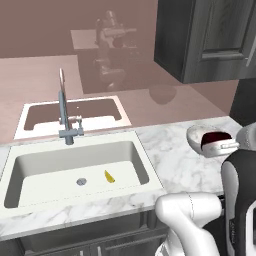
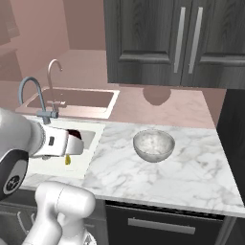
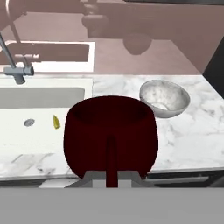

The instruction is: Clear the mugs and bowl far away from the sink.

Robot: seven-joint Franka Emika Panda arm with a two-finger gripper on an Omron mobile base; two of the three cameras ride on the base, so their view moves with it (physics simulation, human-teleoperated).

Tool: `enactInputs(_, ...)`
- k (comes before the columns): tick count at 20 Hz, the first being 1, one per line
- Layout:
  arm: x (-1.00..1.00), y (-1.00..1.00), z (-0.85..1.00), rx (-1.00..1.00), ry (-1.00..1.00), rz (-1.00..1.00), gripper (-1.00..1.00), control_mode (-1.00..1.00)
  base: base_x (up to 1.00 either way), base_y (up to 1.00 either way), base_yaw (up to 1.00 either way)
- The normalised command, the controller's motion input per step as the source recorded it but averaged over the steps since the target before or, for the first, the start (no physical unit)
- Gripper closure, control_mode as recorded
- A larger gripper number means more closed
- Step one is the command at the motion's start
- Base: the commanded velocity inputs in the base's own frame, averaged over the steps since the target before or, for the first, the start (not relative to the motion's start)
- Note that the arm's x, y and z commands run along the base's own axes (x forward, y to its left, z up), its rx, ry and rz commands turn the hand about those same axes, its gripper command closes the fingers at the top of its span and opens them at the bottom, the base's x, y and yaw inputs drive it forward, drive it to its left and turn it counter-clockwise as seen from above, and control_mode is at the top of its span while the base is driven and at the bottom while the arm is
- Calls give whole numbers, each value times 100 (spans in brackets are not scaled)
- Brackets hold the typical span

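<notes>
A dark red mug hangs in the air, its handle turned toward the hand camera. My gripper is shut on that handle. In the base views the gripper floats with the mug near the right side of the sink. The white sink has a round grey drain and a tall arched faucet. The speckled grey-white bowl stands upright on the marble counter right of the sink, beyond the mug and apart from it.
A small yellow object lies in the basin near the drain. Dark wall cabinets hang above the counter. A dark panel bounds the counter's right end. The glossy pink backsplash mirrors the scene.
</notes>
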Motion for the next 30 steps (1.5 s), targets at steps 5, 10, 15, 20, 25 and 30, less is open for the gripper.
enactInputs(5, -26, 15, 11, 0, -23, 0, 100, -100, 0, 0, 0)
enactInputs(10, -13, 2, 0, 0, -8, 0, 100, -100, 0, 0, 0)
enactInputs(15, 0, 0, 0, 0, -5, 0, 100, -100, 0, 0, 0)
enactInputs(20, 0, 0, 0, 0, -5, 0, 100, -100, 0, 0, 0)
enactInputs(25, 0, 0, 0, 0, -6, 0, 100, -100, 0, 0, 0)
enactInputs(30, -3, 1, 0, 0, -3, 0, 100, 100, -9, 0, 0)
